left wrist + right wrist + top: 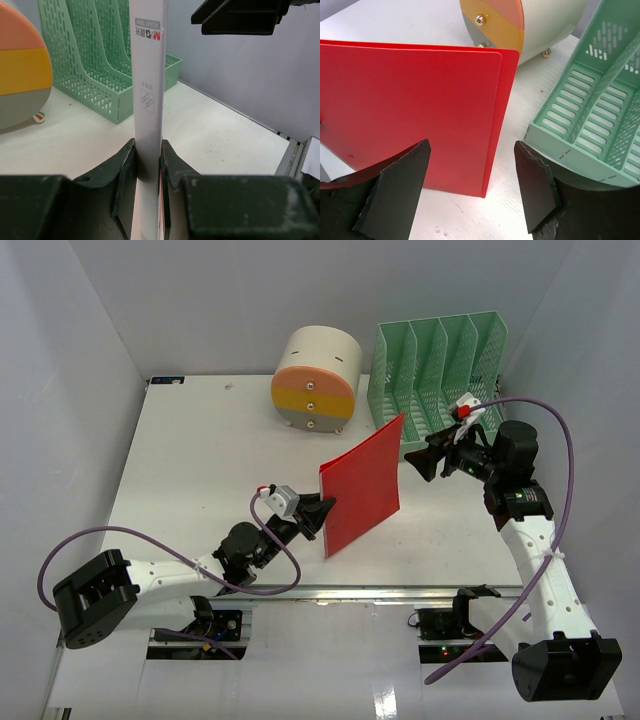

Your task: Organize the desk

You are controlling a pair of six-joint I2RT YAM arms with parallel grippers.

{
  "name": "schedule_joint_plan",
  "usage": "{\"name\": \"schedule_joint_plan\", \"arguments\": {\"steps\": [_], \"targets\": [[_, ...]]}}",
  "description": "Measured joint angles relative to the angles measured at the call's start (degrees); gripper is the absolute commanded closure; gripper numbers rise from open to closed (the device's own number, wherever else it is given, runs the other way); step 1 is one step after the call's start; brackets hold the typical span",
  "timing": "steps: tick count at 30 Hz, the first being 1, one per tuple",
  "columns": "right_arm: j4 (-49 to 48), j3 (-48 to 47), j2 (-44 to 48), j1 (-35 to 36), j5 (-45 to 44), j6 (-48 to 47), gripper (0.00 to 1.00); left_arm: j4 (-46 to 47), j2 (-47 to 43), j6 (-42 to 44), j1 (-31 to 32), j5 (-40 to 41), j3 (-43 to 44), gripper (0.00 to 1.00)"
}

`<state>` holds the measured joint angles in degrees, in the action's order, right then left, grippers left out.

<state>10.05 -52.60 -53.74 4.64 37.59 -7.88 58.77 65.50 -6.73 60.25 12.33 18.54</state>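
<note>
A red folder [362,486] is held upright in the air above the middle of the white desk [190,460]. My left gripper [322,515] is shut on its near side edge, the white spine [149,100] clamped between the two fingers. My right gripper [420,466] hovers open just right of the folder's far edge [490,125], jaws wide with nothing between them. The folder's red face [405,105] fills the left of the right wrist view.
A green slotted file rack [438,370] stands at the back right, close behind my right gripper. A round cream drum with an orange, yellow and grey face [314,378] sits at the back centre. A metal rail [380,592] runs along the desk's front edge.
</note>
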Motion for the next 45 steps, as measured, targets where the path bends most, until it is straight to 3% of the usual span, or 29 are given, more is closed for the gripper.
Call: {"name": "schedule_joint_plan", "arguments": {"steps": [5, 12, 18, 45], "targets": [[-0.1, 0.0, 0.0, 0.0, -3.6, -0.1, 0.22, -3.0, 0.5, 1.5, 0.0, 0.4, 5.4, 1.00], [-1.2, -0.6, 1.4, -1.2, -19.9, 0.1, 0.22, -5.2, 5.8, 2.9, 0.1, 2.3, 18.0, 1.00], [-2.8, -0.3, 4.5, -2.3, -27.8, 1.7, 0.22, -6.2, 10.8, 4.3, 0.1, 2.9, 27.0, 1.00], [-13.9, 18.8, 9.6, -7.2, -31.4, 6.7, 0.21, -17.7, 45.1, 20.0, -1.6, 17.8, 73.0, 1.00]]}}
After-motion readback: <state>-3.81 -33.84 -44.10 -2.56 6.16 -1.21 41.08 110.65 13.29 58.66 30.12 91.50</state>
